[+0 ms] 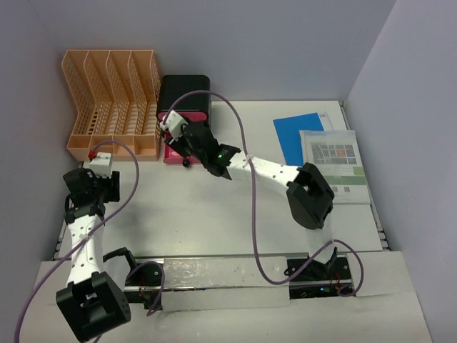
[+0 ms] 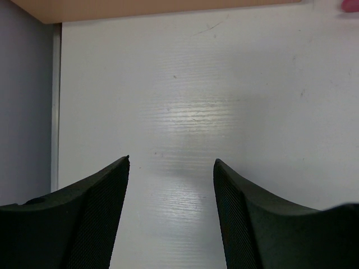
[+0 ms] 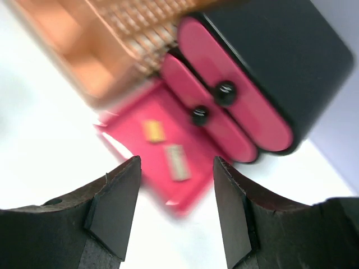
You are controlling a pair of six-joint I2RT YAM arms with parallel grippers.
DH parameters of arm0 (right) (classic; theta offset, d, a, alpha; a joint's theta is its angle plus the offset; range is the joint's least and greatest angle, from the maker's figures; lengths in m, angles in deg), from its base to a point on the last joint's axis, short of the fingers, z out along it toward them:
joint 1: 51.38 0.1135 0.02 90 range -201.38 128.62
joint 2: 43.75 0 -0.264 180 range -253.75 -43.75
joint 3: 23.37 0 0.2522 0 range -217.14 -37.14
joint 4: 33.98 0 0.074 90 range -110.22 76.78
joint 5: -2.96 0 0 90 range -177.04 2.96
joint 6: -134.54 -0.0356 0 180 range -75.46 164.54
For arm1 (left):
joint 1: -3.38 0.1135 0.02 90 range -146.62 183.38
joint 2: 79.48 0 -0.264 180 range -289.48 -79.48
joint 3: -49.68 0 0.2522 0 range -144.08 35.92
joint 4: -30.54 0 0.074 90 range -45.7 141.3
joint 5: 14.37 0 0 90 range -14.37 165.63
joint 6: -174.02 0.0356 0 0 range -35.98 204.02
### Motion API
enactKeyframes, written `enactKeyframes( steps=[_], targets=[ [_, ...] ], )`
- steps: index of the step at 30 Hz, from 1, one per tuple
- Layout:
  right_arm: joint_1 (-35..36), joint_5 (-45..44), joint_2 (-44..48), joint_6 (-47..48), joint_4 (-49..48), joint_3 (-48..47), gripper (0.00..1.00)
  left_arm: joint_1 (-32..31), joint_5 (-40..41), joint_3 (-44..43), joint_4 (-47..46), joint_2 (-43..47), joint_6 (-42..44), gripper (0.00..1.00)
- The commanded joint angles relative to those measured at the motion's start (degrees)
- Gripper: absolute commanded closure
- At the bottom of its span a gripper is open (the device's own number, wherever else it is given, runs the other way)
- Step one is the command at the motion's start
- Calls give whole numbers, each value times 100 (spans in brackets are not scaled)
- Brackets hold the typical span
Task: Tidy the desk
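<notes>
The white desk [image 1: 214, 214] holds a black box [image 1: 184, 96] with pink drawers at the back. Its lowest drawer [image 3: 147, 150] is pulled out onto the desk, with a small yellowish piece [image 3: 153, 131] and a grey piece [image 3: 177, 162] lying inside; this view is blurred. My right gripper [image 1: 175, 143] hovers over that drawer, open and empty [image 3: 176, 159]. My left gripper [image 1: 91, 182] is at the left edge, in front of the rack. It stands open [image 2: 171, 161] over bare desk [image 2: 185, 84], holding nothing.
A peach file rack [image 1: 111, 100] stands at the back left beside the black box; its base edge [image 2: 140, 7] shows at the top of the left wrist view. A blue sheet [image 1: 296, 136] and a printed booklet [image 1: 334, 164] lie at the right.
</notes>
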Motion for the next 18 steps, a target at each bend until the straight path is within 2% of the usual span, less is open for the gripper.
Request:
enactKeyframes(
  steps=[1, 3, 8, 13, 14, 17, 18],
  targets=[
    [171, -16, 568, -2432, -443, 600, 39, 41, -82, -190, 154, 354, 88, 32],
    [187, 25, 677, -3543, -602, 948, 40, 41, -207, -213, 289, 491, 119, 31],
    [350, -258, 598, -5545, -744, 1457, 43, 41, -280, -204, 554, 746, 144, 31],
    [428, -806, 542, -6392, -1102, 1655, 39, 44, -350, -192, 866, 1028, 138, 27],
    [425, -1014, 531, -6509, -1133, 1658, 35, 47, -392, -175, 892, 1089, 149, 25],
    [417, -1394, 475, -6827, -1117, 1620, 13, 47, -348, -122, 866, 1190, 147, 20],
    [397, -1439, 444, -6906, -1141, 1628, 10, 44, -331, -130, 858, 1170, 127, 18]
  ],
)
